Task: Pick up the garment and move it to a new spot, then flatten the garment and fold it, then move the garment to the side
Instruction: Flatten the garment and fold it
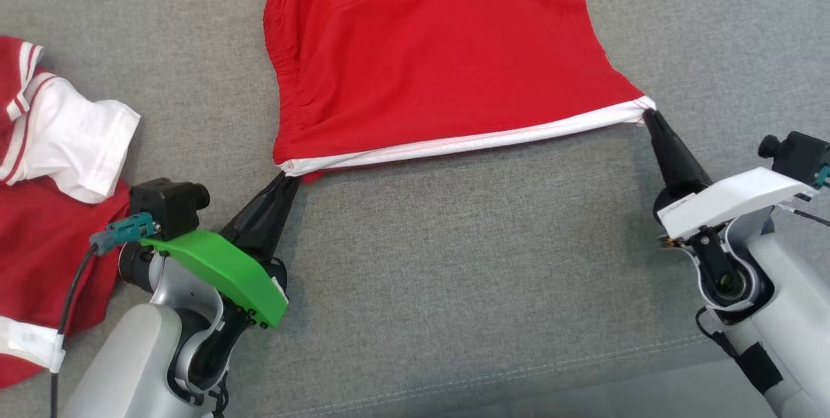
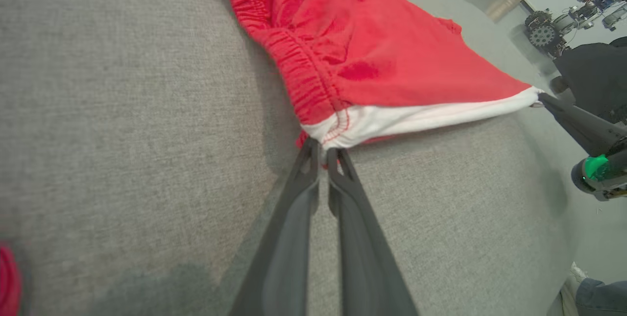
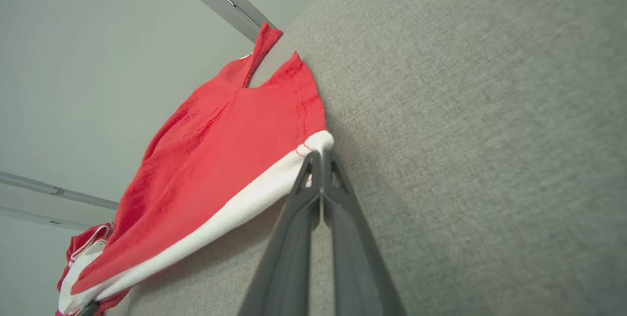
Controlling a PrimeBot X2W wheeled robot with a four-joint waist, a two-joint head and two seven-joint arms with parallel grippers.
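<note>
Garment (image 1: 421,61) — hem taut between fingers (image 1: 266,210)

Red garment (image 1: 421,61) pinched — left end effector (image 1: 290,179), right end effector (image 1: 648,113)

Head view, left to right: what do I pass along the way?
The clothing pile → left gripper, pinching a hem corner → red garment → right gripper, pinching the other hem corner.

Bright, even light; soft shadows; wrist-view edges warped.
</note>
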